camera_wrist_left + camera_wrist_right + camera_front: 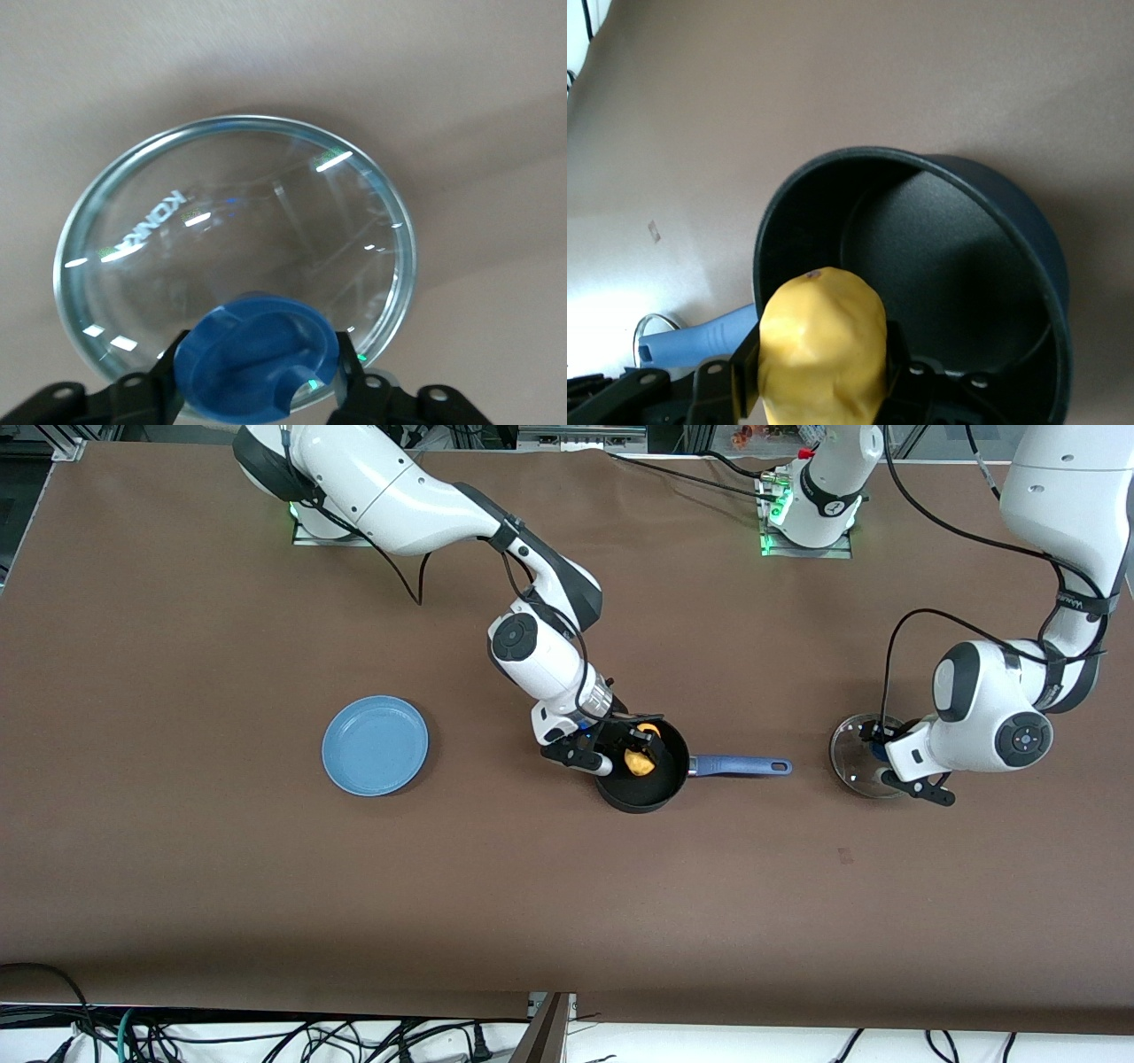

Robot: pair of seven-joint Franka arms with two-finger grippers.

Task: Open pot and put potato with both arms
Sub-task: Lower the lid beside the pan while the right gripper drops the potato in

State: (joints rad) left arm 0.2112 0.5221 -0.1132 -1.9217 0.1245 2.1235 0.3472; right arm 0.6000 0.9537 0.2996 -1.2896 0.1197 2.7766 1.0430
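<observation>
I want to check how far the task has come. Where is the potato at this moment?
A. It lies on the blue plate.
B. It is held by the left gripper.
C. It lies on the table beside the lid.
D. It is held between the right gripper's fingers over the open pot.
D: the right gripper is shut on the potato over the open pot, while the left gripper holds the lid by its knob.

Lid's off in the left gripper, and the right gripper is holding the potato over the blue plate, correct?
Not quite. The right gripper holds the potato over the open pot, not the blue plate, as the front view shows. The left gripper does grip the lid by its knob.
</observation>
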